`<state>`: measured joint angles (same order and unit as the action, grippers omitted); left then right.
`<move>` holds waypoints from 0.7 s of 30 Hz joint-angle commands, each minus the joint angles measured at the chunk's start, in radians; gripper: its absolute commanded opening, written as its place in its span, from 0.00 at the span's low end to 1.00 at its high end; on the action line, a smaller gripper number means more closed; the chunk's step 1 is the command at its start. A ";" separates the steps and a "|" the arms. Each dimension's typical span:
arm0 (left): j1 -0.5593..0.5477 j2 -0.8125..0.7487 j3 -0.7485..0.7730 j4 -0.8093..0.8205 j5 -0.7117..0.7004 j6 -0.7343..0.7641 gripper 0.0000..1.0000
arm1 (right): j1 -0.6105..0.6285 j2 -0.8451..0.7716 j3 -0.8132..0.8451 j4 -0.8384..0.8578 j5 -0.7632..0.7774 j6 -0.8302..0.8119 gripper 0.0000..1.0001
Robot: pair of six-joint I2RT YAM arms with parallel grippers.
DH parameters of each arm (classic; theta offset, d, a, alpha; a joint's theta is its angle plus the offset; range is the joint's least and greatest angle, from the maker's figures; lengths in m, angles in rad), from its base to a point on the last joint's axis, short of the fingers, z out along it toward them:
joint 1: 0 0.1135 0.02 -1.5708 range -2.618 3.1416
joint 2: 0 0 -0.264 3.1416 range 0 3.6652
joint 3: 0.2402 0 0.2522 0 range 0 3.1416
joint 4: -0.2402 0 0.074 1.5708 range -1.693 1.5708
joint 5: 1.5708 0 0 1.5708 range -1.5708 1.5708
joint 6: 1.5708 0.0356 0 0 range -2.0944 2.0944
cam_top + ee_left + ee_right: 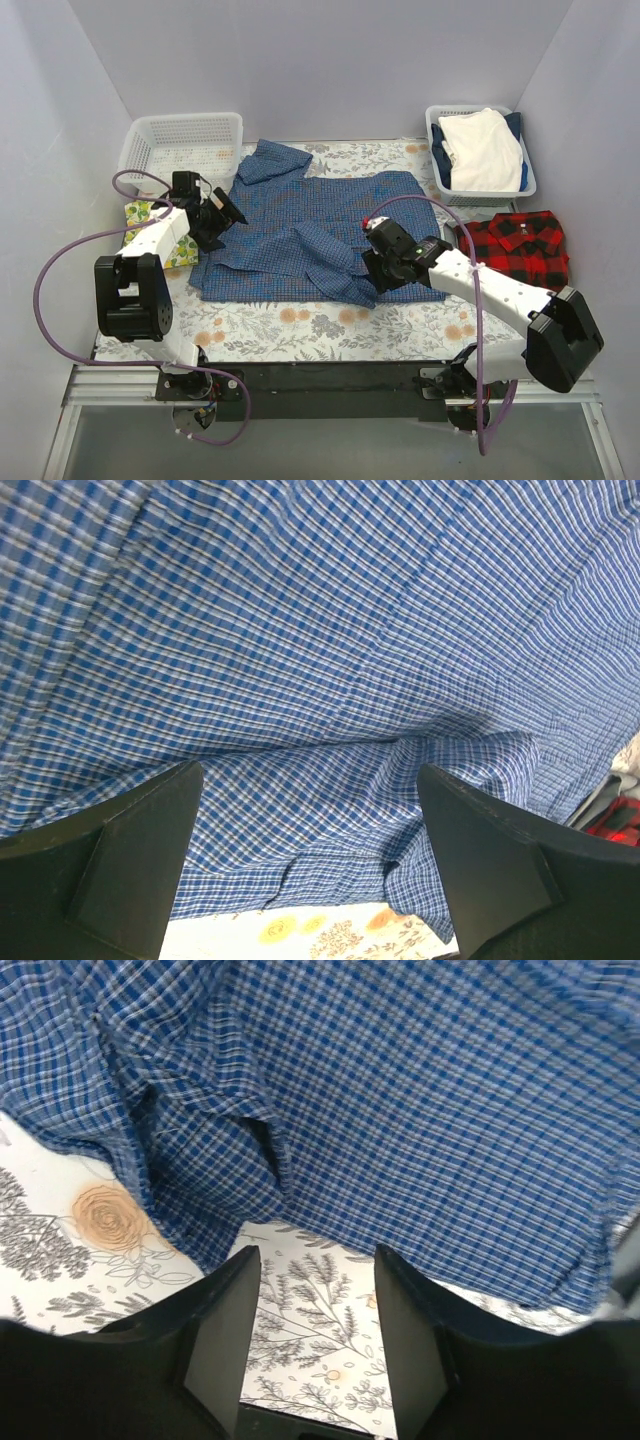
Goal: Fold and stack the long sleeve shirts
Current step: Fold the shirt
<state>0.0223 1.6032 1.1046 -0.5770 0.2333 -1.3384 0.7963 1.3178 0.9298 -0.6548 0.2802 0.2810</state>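
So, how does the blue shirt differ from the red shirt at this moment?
The blue shirt has a fine small check; the red shirt has big red-and-black squares. The blue shirt lies spread out in the middle of the flowered cloth, with a sleeve across it; the red shirt is a compact bundle at the right side. The blue shirt covers far more room than the red shirt. Both are checked cloth shirts.

Blue shirt (pixel 320 235) blankets mid-table. Floral tablecloth (pixel 300 325) lies bare along its near edge. White basket (pixel 185 118) and grey basket (pixel 437 145) block far corners.
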 commanded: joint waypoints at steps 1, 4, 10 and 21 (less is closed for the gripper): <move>-0.008 -0.006 0.038 0.005 0.018 0.012 0.89 | -0.023 0.030 -0.011 0.135 -0.174 -0.042 0.54; -0.007 -0.006 0.043 -0.006 0.011 0.016 0.89 | -0.038 0.075 -0.003 0.172 -0.206 -0.054 0.49; -0.008 -0.015 0.044 -0.020 -0.005 0.025 0.89 | -0.051 0.150 0.012 0.215 -0.213 -0.046 0.43; -0.007 -0.008 0.060 -0.030 -0.015 0.031 0.89 | -0.081 0.218 0.061 0.225 -0.082 -0.009 0.33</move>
<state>0.0135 1.6047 1.1221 -0.5930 0.2283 -1.3228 0.7181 1.5425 0.9363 -0.4641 0.1593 0.2653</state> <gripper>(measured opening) 0.888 0.329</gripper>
